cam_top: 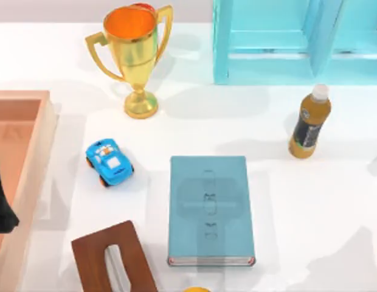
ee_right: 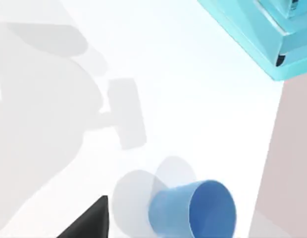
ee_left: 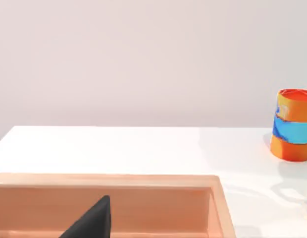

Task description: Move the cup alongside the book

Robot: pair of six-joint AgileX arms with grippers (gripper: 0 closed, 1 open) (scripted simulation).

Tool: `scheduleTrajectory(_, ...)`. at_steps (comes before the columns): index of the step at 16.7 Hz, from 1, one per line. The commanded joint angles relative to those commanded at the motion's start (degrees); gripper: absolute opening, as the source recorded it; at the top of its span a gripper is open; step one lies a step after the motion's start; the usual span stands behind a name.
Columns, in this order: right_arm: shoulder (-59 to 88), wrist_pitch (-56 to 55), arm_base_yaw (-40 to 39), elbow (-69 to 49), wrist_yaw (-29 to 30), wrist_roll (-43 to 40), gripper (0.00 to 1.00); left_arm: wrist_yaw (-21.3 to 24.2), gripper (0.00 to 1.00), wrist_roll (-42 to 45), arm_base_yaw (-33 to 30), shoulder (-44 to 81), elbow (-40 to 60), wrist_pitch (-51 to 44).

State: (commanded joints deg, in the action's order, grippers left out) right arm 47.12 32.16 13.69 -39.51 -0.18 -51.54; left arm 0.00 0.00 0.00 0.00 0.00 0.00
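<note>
One fingertip (ee_right: 89, 218) of right pincer near cup (ee_right: 193, 210), not touching

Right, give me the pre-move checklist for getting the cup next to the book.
1. Cup located: ok, standing on the white table in the right wrist view, near a table edge.
2. Cup upright, mouth open upward: ok.
3. Book flat and unobstructed: ok, lying near the table's front in the top view.
4. Free spot beside the book: ok on its right; the toy car and tissue box crowd its left.
5. Right gripper around the cup: not ok, only a dark finger tip shows beside it.
6. Left arm out of the way: ok, over the wooden tray.
</note>
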Motion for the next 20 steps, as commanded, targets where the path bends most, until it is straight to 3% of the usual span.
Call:
scheduleTrajectory(6,32.15,21.42,8.94,-24.60,-0.33,-36.54,1.00,0.00,1.00,0.00,0.00,0.00,0.00,0.00)
scheduleTrajectory(11,51.01,34.28,14.71,-41.27,-0.11,-57.97,1.00,0.00,1.00,0.00,0.00,0.00,0.00,0.00)
scheduleTrajectory(15,59.17,39.51,17.26,-49.13,0.16,-67.59,1.00,0.00,1.00,0.00,0.00,0.00,0.00,0.00)
scheduleTrajectory(20,60.27,40.22,17.63,-50.28,0.21,-68.94,1.00,0.00,1.00,0.00,0.00,0.00,0.00,0.00)
